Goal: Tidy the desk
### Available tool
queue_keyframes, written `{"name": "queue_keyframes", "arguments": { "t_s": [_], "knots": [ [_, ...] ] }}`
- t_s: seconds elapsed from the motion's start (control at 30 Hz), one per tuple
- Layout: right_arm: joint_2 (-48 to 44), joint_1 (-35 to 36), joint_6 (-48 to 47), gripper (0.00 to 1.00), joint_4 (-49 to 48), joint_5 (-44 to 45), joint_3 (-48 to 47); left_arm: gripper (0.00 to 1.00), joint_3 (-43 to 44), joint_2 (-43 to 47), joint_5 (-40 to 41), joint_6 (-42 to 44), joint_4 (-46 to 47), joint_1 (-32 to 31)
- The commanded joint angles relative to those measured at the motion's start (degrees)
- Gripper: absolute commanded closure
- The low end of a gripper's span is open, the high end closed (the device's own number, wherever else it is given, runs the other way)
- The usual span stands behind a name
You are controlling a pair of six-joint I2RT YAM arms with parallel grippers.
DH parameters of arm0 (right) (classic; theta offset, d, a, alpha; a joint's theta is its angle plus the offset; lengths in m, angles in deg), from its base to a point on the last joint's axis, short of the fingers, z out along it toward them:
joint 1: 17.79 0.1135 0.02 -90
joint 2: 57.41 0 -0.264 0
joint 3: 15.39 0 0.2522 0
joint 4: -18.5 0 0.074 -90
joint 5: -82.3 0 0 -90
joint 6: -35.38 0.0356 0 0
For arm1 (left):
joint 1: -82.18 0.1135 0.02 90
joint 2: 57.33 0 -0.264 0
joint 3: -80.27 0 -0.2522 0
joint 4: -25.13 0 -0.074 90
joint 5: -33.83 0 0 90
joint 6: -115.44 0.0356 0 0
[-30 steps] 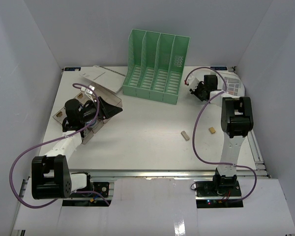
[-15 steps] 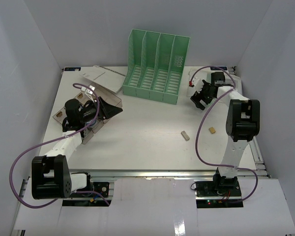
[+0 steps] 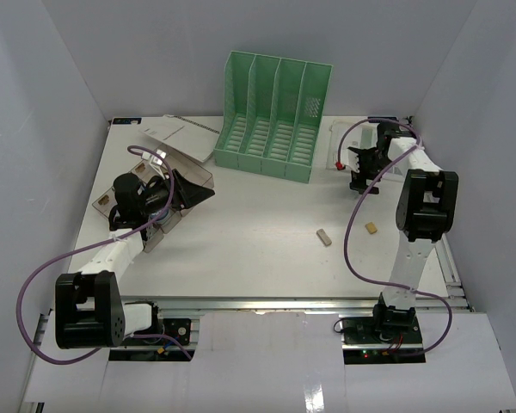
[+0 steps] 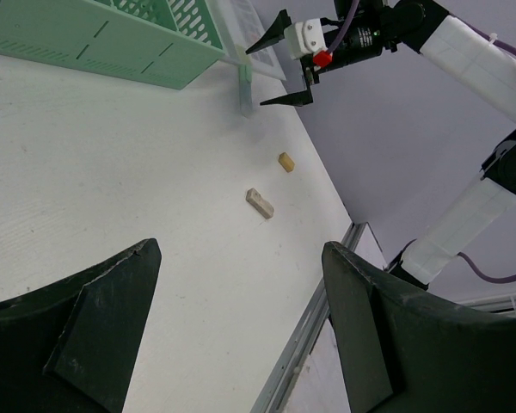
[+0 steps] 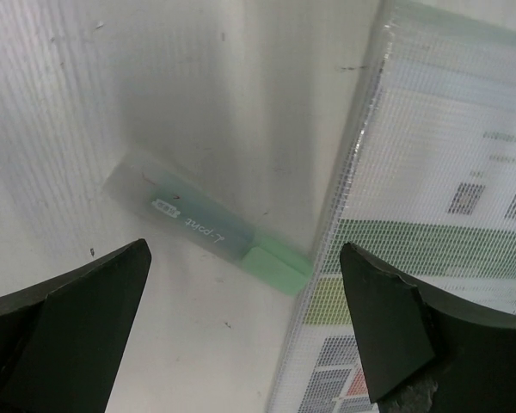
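Note:
The desk (image 3: 258, 215) is a wide white tabletop with a metal rail along its near edge. My right gripper (image 3: 354, 169) hovers open at the back right. In the right wrist view it (image 5: 243, 251) stands over a green pen with a frosted cap (image 5: 202, 231), and nothing is between the jaws. That pen lies against the edge of a mesh document pouch (image 5: 439, 215). My left gripper (image 3: 202, 189) is open and empty at the left, beside a clear compartment box (image 3: 168, 159). In the left wrist view its jaws (image 4: 241, 249) face across the desk (image 4: 112, 172) toward the right gripper (image 4: 273, 69).
A green file rack (image 3: 275, 116) stands at the back centre. Papers (image 3: 189, 133) lie to its left. Two small tan blocks rest on the desk right of centre, one (image 3: 324, 237) longer, the other (image 3: 371, 228) shorter. White walls close in three sides.
My right gripper has gone from shut to open, and it has shifted a little to the right and toward the near edge. The left arm has not moved.

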Motion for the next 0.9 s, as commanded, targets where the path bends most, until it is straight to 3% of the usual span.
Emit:
{"name": "queue_keyframes", "arguments": {
  "t_s": [0.0,0.13,0.37,0.6,0.7,0.87],
  "knots": [
    [1.04,0.39,-15.60,0.02,4.46,2.88,-0.81,0.14,0.48,1.02,-0.55,1.25,0.63,-0.29],
    [3.76,1.94,-17.16,0.03,5.07,4.17,-3.28,0.14,0.65,0.83,-0.27,2.09,-0.46,-0.29],
    [9.79,4.25,-20.23,0.15,11.92,8.38,-9.13,0.14,1.09,0.62,0.20,3.32,-1.87,-0.29],
    [11.24,4.25,-21.01,0.37,16.47,9.60,-7.93,0.14,1.18,2.81,0.63,4.81,-2.38,-0.29],
    [10.01,4.25,-20.14,0.54,16.25,8.73,-4.97,0.14,1.32,4.67,1.10,5.85,-3.11,-0.29],
    [6.38,5.18,-13.70,0.69,10.57,4.61,1.31,0.14,1.58,8.49,3.01,10.33,-7.21,-0.29]
  ]
}}
